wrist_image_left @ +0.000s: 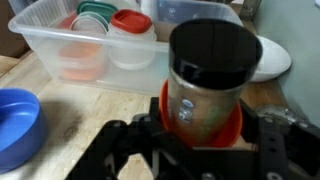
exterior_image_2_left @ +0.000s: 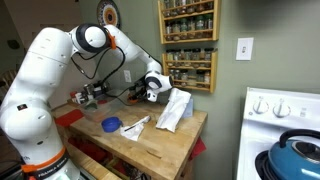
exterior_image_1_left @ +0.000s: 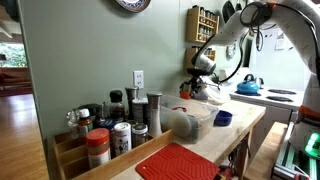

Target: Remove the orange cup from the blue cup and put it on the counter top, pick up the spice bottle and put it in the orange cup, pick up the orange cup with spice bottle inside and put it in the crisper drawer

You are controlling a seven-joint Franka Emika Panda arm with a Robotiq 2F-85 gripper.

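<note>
In the wrist view, the orange cup [wrist_image_left: 232,122] holds a spice bottle [wrist_image_left: 205,85] with a black cap, standing upright inside it. My gripper [wrist_image_left: 200,132] is shut on the orange cup, one finger on each side. The blue cup [wrist_image_left: 18,125] sits empty on the counter top [wrist_image_left: 85,110] to the left. In both exterior views the gripper [exterior_image_1_left: 200,80] [exterior_image_2_left: 152,88] is at the far end of the counter top [exterior_image_1_left: 238,135] [exterior_image_2_left: 160,145], beyond the blue cup [exterior_image_1_left: 222,118] [exterior_image_2_left: 112,124]. I cannot tell whether the orange cup touches the counter. The crisper drawer is out of view.
A clear plastic tub [wrist_image_left: 60,50] [exterior_image_1_left: 190,122] with lidded containers stands just behind the cups. A white plate [wrist_image_left: 275,60] is at the right. Several spice jars [exterior_image_1_left: 110,125], a red ribbed mat [exterior_image_1_left: 178,162], a blue kettle [exterior_image_1_left: 248,86] [exterior_image_2_left: 297,150] and a wall spice rack [exterior_image_2_left: 188,40] are nearby.
</note>
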